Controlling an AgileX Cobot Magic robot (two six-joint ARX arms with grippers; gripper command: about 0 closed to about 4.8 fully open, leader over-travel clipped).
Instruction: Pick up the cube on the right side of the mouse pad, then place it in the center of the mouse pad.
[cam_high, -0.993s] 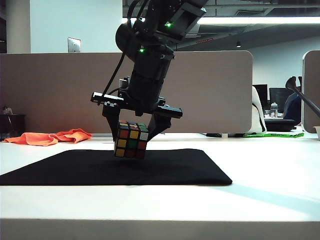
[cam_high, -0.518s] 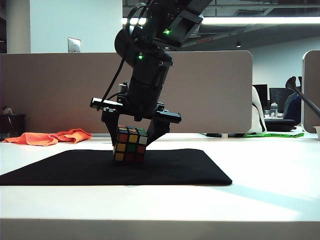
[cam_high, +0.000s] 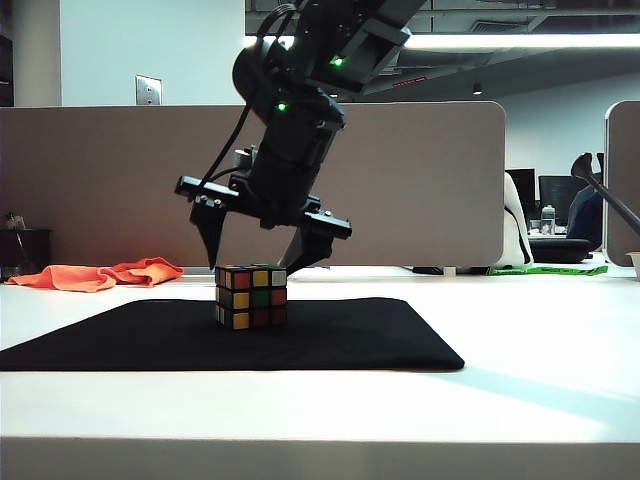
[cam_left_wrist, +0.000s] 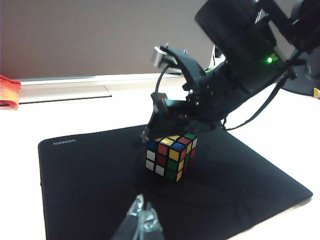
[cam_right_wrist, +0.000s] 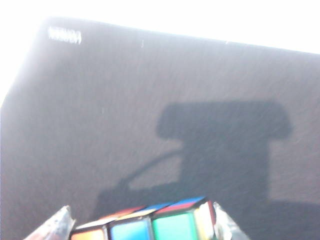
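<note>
The cube (cam_high: 251, 297) rests flat on the black mouse pad (cam_high: 380, 340), near its middle. My right gripper (cam_high: 257, 264) hangs just above the cube, open, one fingertip off each upper side and apart from it. The left wrist view shows the cube (cam_left_wrist: 171, 156) on the mouse pad (cam_left_wrist: 90, 180) under the right gripper (cam_left_wrist: 172, 131). The right wrist view has the cube (cam_right_wrist: 150, 222) between the spread fingers of the right gripper (cam_right_wrist: 144, 220), with the mouse pad (cam_right_wrist: 125, 100) beyond. My left gripper (cam_left_wrist: 141, 207) hovers shut off to the side of the pad, holding nothing.
An orange cloth (cam_high: 100, 273) lies on the white table behind the pad's left end. A grey partition (cam_high: 430, 180) stands along the table's back. Green items (cam_high: 545, 268) lie at the back right. The table's front edge runs below the pad.
The right gripper lowered the tilted cube onto the pad and opened its fingers. The cube now sits flat, free of the fingers.
</note>
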